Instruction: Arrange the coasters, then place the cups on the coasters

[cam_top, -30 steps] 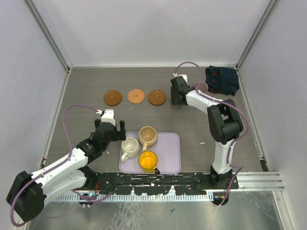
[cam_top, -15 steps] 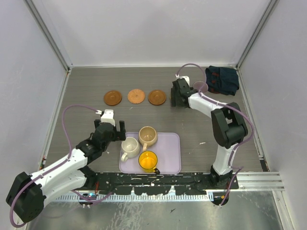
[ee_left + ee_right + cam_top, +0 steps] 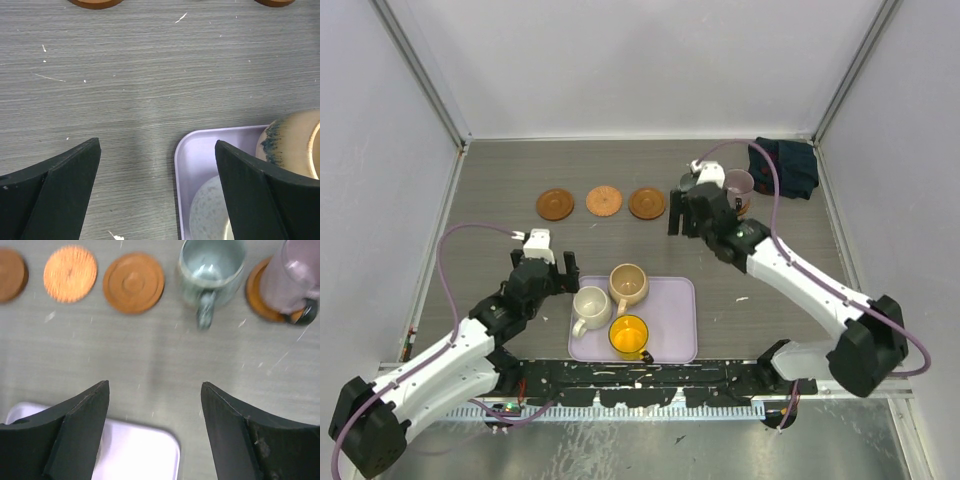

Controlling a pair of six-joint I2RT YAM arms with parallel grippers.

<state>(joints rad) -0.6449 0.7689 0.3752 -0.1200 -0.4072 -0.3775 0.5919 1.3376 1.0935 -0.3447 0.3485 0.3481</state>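
Observation:
Three brown-to-orange coasters (image 3: pixel 604 201) lie in a row at the back left, also in the right wrist view (image 3: pixel 133 282). Right of them stands the grey-green cup (image 3: pixel 212 265); whether a coaster lies under it I cannot tell. The mauve cup (image 3: pixel 290 280) sits on a coaster (image 3: pixel 257 295). My right gripper (image 3: pixel 155 425) hangs open and empty in front of the grey-green cup, which the arm hides in the top view. The cream cup (image 3: pixel 590 305), tan cup (image 3: pixel 628 284) and yellow cup (image 3: pixel 629 335) stand in the tray. My left gripper (image 3: pixel 157 190) is open over the tray's far-left corner.
The lavender tray (image 3: pixel 678 305) lies at the near middle, its corner showing in both wrist views (image 3: pixel 185 150). A dark folded cloth (image 3: pixel 783 165) lies at the back right, just behind the mauve cup (image 3: pixel 738 187). Walls close in the table on three sides.
My right gripper has opened wider and drawn back from the grey-green cup, and its arm has swung its elbow down to the right. The left arm has barely shifted.

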